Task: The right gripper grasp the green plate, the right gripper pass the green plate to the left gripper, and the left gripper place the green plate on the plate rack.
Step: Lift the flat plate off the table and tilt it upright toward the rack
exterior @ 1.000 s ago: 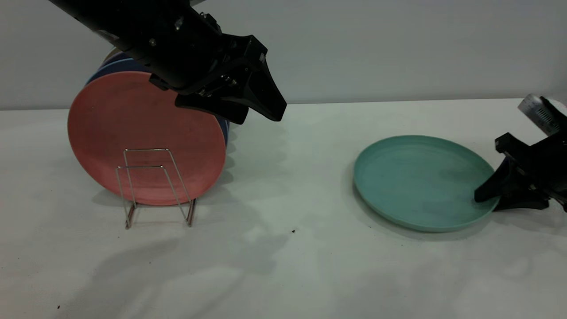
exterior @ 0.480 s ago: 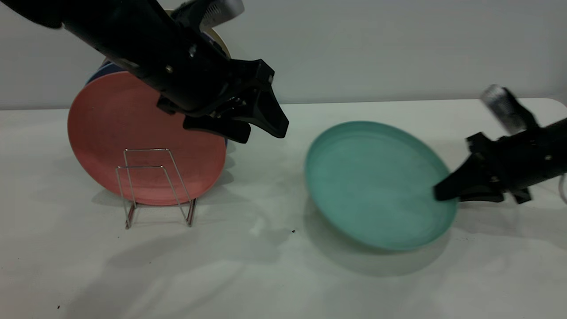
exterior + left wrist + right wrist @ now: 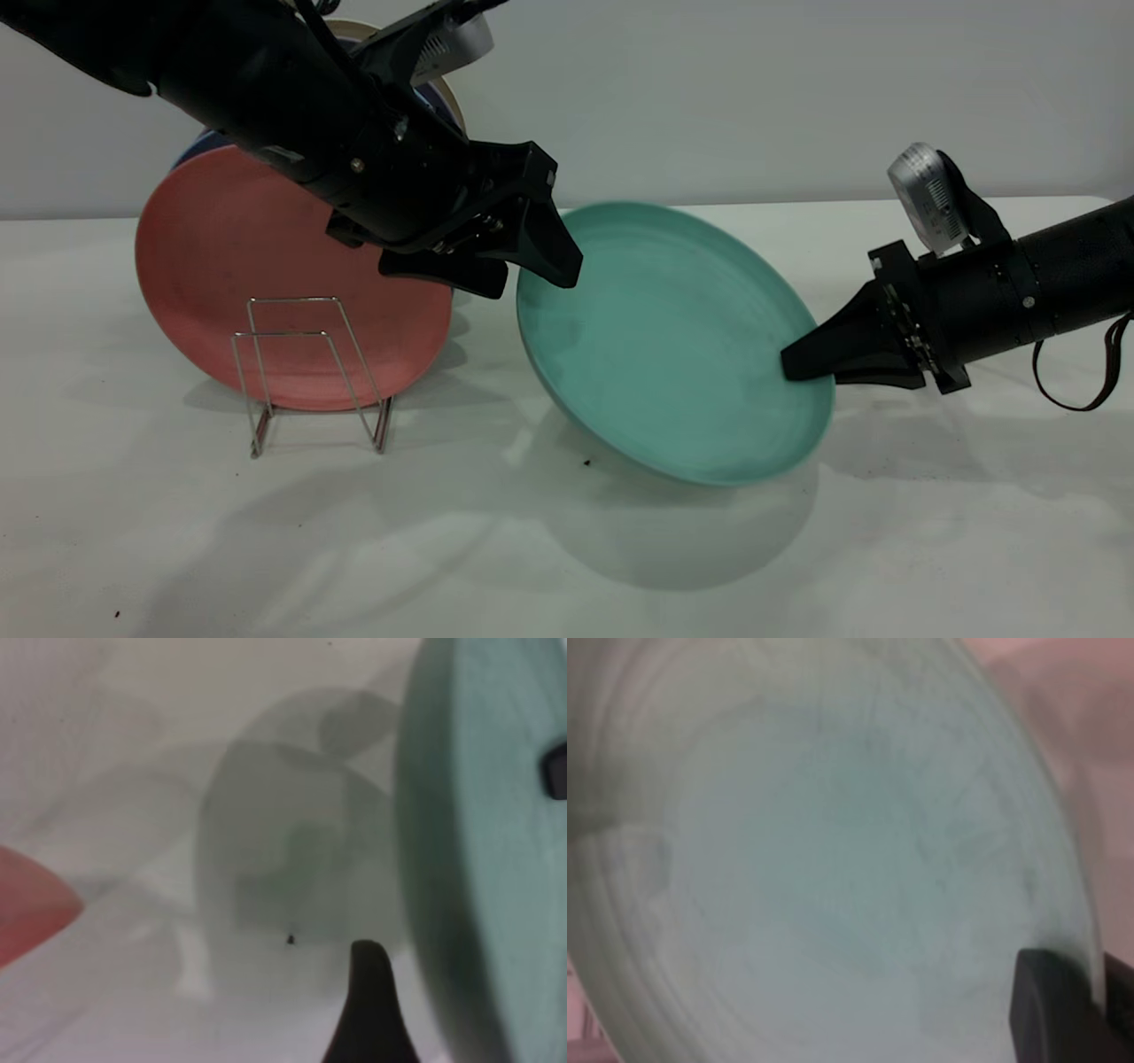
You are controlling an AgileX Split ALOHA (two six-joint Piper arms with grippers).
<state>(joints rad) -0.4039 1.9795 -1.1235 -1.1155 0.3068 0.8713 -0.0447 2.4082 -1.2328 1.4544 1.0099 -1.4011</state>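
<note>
Above the white desk (image 3: 567,549) | one round matte green plate (image 3: 673,346), tilted, rim pinched by right tool (image 3: 797,365) | left tool (image 3: 536,270) spread at opposite rim | one wire plate rack (image 3: 306,372)

Place: a robot lab or test bench, not a lived-in kitchen.
Surface: a plain white table (image 3: 567,549), bare but for a few dark specks.
Backdrop: a blank grey wall (image 3: 797,89) close behind the table.
Machinery: two black robot arms reach in from either side, each with a wrist camera.
Props: plain plastic plates (image 3: 266,266) and a wire rack (image 3: 310,372), set out like test pieces.
</note>
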